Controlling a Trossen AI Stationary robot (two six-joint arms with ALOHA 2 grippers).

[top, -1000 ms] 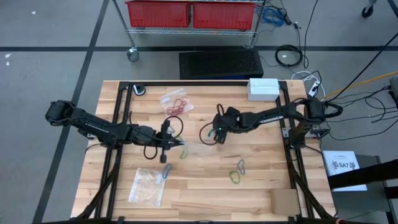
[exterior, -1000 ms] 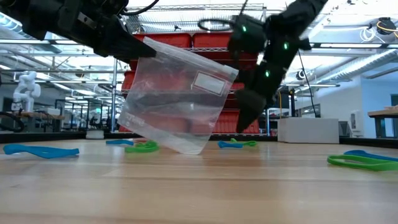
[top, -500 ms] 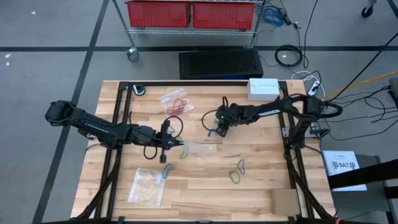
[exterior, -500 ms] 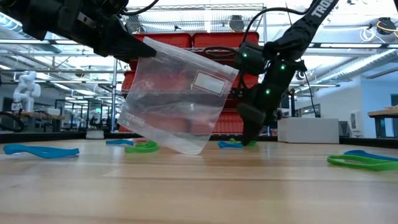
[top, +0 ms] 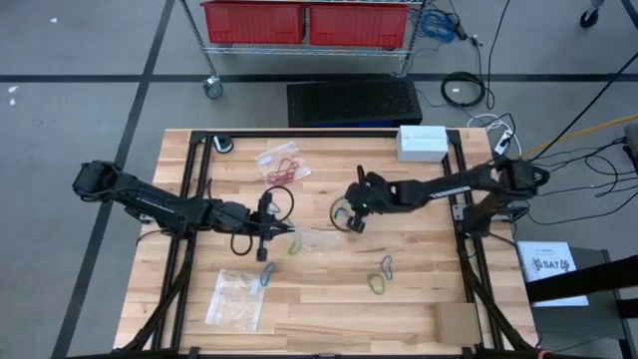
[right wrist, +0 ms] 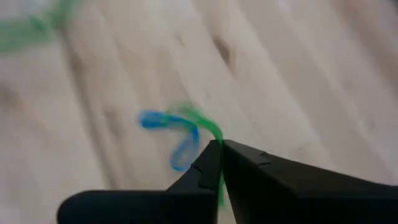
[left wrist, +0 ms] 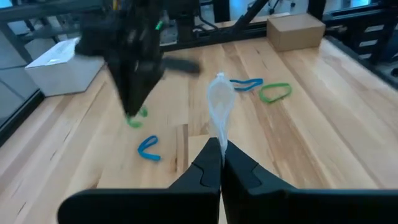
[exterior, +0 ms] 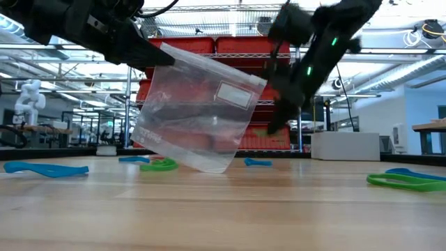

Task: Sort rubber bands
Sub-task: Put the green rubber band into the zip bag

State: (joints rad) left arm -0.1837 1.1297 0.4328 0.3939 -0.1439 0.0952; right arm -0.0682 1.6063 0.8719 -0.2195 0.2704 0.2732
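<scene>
My left gripper (top: 291,231) is shut on a clear plastic bag (exterior: 198,115) that hangs above the table's middle. Just to the bag's right, my right gripper (top: 352,225) is shut on a green rubber band (right wrist: 210,129) a little above the wood. A blue rubber band (right wrist: 169,134) lies flat on the table under it. More bands lie loose: a green one (top: 295,244) under the bag, a blue one (top: 267,272) nearer the front, and a green and blue pair (top: 382,274) toward the front right. My left gripper pinches the bag's top edge at one corner (left wrist: 219,127) between its two fingers, coming level from the table's left. The bag hangs tilted below the fingers, its bottom corner (exterior: 209,167) at the table top. My right gripper pinches the green band's loop (right wrist: 214,135) at its fingertips, slanting down from the table's right. The band dangles below the fingers (left wrist: 134,118), off the wood.
A bag holding red bands (top: 282,165) lies at the far middle, and another clear bag (top: 234,297) lies at the front left. A white box (top: 422,142) stands at the far right and a cardboard box (top: 457,321) at the front right corner.
My right gripper has dropped to the table beside the bag, shut on the green band and risen again with it. The green band has left the table; the blue band next to it has stayed where it was.
</scene>
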